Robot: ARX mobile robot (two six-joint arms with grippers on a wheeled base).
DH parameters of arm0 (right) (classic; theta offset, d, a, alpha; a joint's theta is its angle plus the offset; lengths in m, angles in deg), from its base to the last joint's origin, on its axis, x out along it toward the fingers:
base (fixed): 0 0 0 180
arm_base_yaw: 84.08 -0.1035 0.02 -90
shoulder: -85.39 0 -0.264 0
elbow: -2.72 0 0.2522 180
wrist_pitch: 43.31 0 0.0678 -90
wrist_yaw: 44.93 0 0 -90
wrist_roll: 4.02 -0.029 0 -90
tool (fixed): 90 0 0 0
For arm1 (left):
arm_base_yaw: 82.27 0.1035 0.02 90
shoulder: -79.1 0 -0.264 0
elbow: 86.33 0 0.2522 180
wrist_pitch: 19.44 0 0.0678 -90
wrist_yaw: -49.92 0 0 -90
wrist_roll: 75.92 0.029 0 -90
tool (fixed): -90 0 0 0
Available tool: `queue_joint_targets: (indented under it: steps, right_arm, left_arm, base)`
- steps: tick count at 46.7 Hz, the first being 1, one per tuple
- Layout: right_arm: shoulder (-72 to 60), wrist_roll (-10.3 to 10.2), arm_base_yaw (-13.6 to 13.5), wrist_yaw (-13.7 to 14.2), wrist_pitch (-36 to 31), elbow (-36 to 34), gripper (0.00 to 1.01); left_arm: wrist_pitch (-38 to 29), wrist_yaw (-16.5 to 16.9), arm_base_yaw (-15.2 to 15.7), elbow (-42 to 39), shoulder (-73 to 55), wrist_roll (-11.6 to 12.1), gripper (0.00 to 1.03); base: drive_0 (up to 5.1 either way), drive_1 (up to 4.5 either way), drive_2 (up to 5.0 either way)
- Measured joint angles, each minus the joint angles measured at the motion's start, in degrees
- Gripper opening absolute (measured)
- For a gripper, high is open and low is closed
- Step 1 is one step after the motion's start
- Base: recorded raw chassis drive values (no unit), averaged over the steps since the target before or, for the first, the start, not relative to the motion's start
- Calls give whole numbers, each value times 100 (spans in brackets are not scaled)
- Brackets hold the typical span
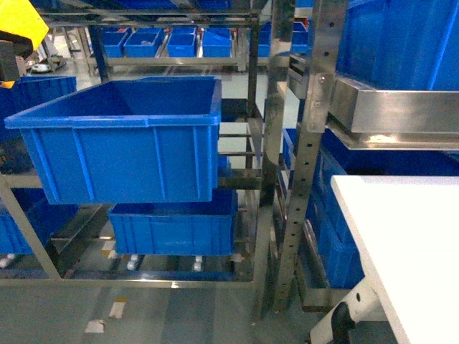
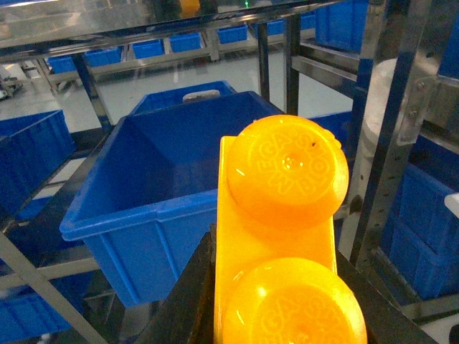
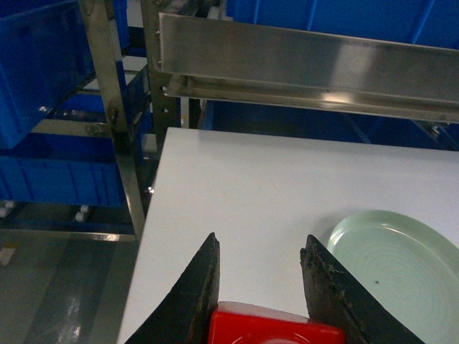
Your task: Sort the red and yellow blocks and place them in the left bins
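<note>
Your left gripper [image 2: 276,287] clamps the yellow block [image 2: 283,236] in front of the bin [image 2: 143,208], the right [image 3: 259,287] pinches the red block [image 3: 272,328] (light, stiff, glossy; hold flat sides).

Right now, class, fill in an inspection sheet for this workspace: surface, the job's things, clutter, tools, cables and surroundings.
Surface: white table, bare except for one plate.
Job's things: yellow block, two studs up, held in front of the big blue bin; red block at the bottom edge of the right wrist view; a second blue bin on the shelf below.
Clutter: pale green plate on the table.
Tools: left tool shut on the yellow block; right tool around the red block.
Cables: nothing seen.
Surroundings: steel racking with more blue crates, grey floor.
</note>
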Motion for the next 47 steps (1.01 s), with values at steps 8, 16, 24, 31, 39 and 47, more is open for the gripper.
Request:
queue_joint_targets:
  steps: [8,16,24,31,39,47]
  right_arm:
    - [0,0,0,0,-13,0,29]
    - [0,2,0,0,-2,0,29]
    - [0,0,0,0,-13,0,29]
    - [2,0,0,0,-15,0,29]
    - [0,2,0,0,-13,0,29]
    - [0,0,0,0,-7,0,29]
  left_arm:
    - [13,2,-4,0,0,0,27]
    - [17,0,-2,0,0,0,27]
    - [-9,0,0,0,13,0,27]
    - [2,0,0,0,11,0,27]
    - [0,0,0,0,11,0,27]
    - [2,-4,0,0,11,0,26]
  base:
    - [-483,253,253]
    - [-482,275,228]
    - [-474,364,128]
    - [-471,369,126]
    - [-483,358,108]
    - [-477,364,109]
